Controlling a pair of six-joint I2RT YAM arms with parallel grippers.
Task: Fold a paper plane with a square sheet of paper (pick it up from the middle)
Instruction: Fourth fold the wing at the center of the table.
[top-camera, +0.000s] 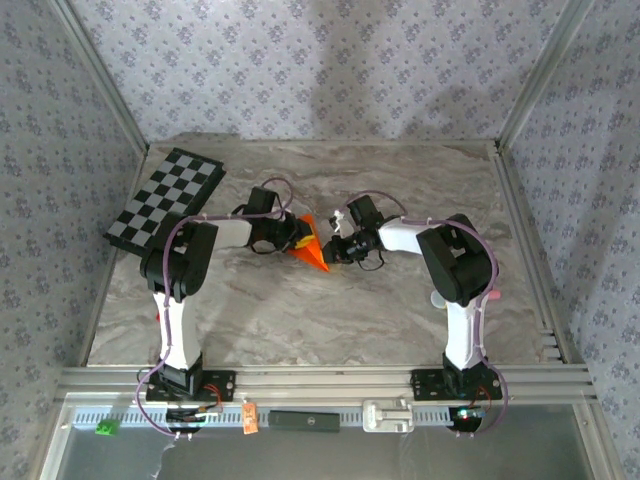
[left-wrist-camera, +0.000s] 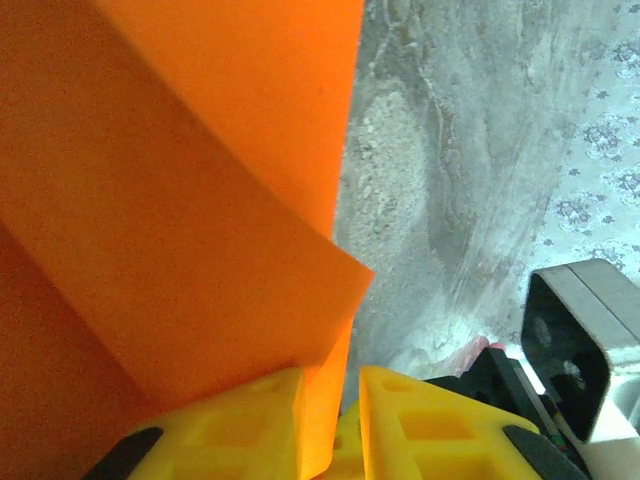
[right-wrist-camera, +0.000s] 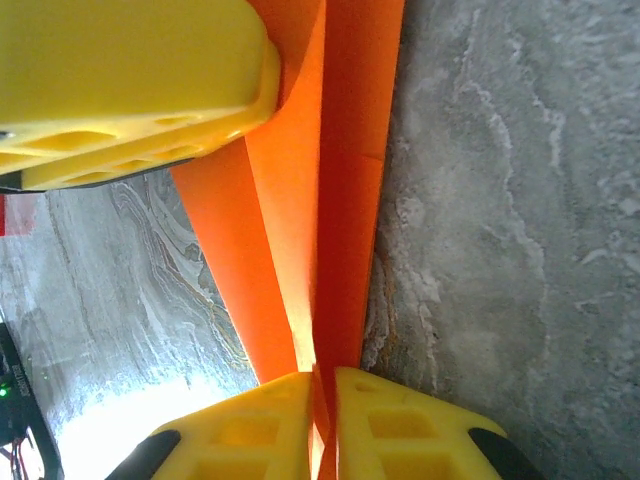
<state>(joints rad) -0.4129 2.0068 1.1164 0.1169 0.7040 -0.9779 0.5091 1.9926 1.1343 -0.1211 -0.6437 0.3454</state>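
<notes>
We see a grey marbled table (top-camera: 330, 320) spreading under and around the jaws; beyond them, pale floral-patterned walls (top-camera: 330, 70) close three sides, joined by silver metal corner posts (top-camera: 100, 72).

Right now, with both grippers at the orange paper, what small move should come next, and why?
Probably the left gripper should move along the paper to take a new grip while the right gripper holds. Only the right one pinches the paper, and its folded layers gape apart rather than lying flat.
</notes>
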